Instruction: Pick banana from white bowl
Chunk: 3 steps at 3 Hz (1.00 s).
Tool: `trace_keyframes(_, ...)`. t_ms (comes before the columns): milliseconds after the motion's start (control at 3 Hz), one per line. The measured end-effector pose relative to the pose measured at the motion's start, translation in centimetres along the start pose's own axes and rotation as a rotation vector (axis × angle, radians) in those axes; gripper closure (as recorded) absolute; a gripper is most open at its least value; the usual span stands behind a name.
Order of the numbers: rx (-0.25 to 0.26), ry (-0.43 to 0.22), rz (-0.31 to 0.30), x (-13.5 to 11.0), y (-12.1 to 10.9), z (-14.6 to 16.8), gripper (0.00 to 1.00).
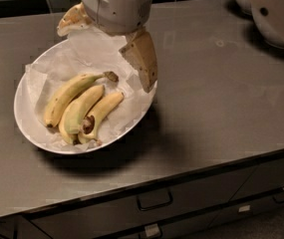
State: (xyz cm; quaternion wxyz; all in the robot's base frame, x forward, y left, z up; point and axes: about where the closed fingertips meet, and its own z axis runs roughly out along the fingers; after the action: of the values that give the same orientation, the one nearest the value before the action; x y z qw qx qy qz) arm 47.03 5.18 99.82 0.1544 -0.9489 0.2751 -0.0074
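Wide-open, apparently empty tool hangs over the far rim of the paper-lined white bowl on a grey bench; three bananas lie inside, so it should lower straddling one across its width.

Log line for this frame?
stage: approach | gripper: open, hovering over far side of white bowl | bananas: three in bowl, none grasped
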Motion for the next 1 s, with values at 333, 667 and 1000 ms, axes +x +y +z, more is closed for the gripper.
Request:
trace_keyframes(333,-0.052,-0.050,-0.072,-0.9,-1.4,2.5,0.00)
trace_keyframes(667,-0.080,-0.085,-0.121,-1.2,-2.3,4.7,0.00)
trace_keyframes(1000,-0.077,-0.127,-0.184,-1.7,-2.9,7.3,0.00)
